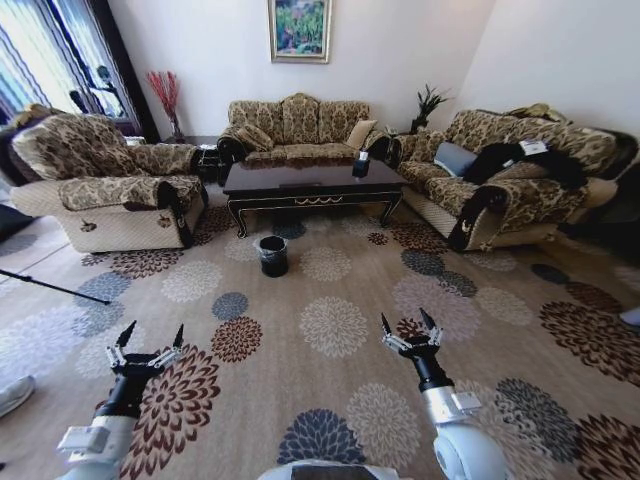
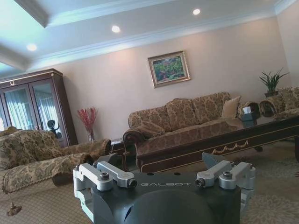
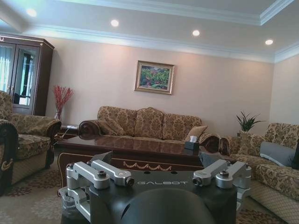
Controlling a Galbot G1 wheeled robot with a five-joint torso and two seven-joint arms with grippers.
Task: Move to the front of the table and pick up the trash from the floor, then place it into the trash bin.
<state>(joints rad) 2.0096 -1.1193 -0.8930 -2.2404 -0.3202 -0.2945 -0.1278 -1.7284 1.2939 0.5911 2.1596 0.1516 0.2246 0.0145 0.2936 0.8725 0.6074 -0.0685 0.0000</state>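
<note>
The table is dark and glossy with a gold ornament on its front apron. It stands far ahead across the carpet, in front of the back sofa. It also appears in the left wrist view as the table and in the right wrist view as the table. The trash bin is small, round and black. It stands on the carpet just before the table's left front corner. I cannot make out the trash on the patterned floor. My left gripper and right gripper hover low and close to me, both open and holding nothing.
An armchair stands at the left, a sofa behind the table and another sofa at the right. Flowered carpet stretches between me and the bin. A thin dark rod and a shoe lie at the left edge.
</note>
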